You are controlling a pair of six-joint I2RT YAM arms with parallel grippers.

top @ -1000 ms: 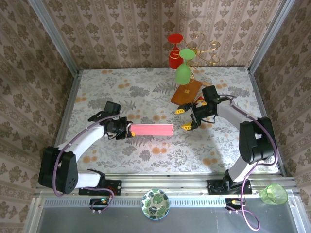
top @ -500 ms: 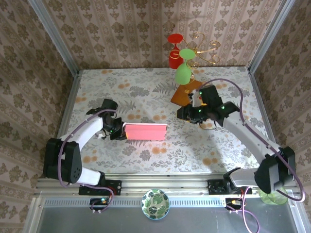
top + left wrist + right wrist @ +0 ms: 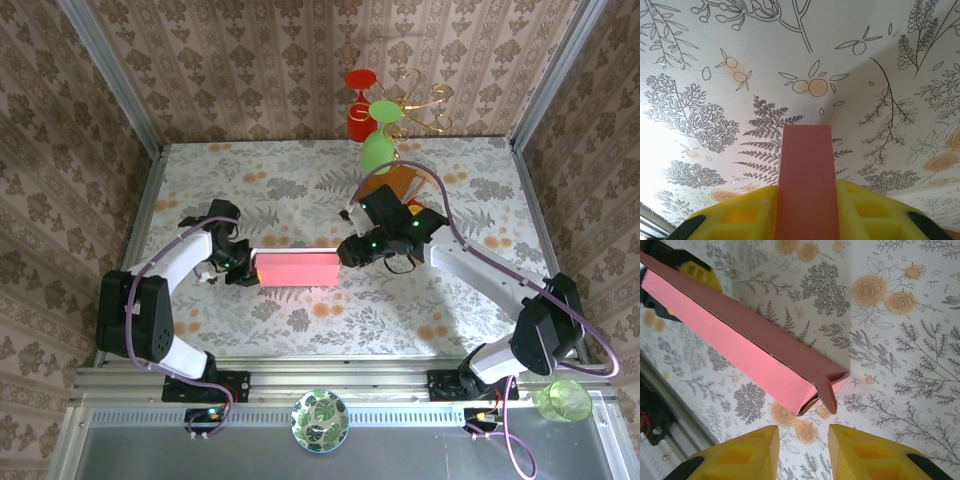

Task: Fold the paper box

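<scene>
Seen from above, the floral table [image 3: 470,300] carries one paper box [image 3: 296,269], with two robot arms reaching in, one from each side. At the left, the left gripper [image 3: 243,268] clamps the box's left end. Its wrist camera shows two yellow fingers [image 3: 745,212] pressed against either side of the pink cardboard.

The box lies near the middle of the table, a long, narrow, closed pink shape running left to right. From the right wrist camera it looks like a slim sleeve with a darker upper face, a brighter pink side, and one small flap standing loose at the near end.

Just right of that end, the right gripper [image 3: 347,252] has its two yellow fingers [image 3: 747,452] a little apart with nothing between them.

Behind it stand one red goblet [image 3: 358,125], one green goblet [image 3: 376,152] and one brown board [image 3: 395,185], which the arm partly hides. On the near ledge sit one leaf-patterned bowl [image 3: 320,420] and, far right, one green cup [image 3: 563,400].
</scene>
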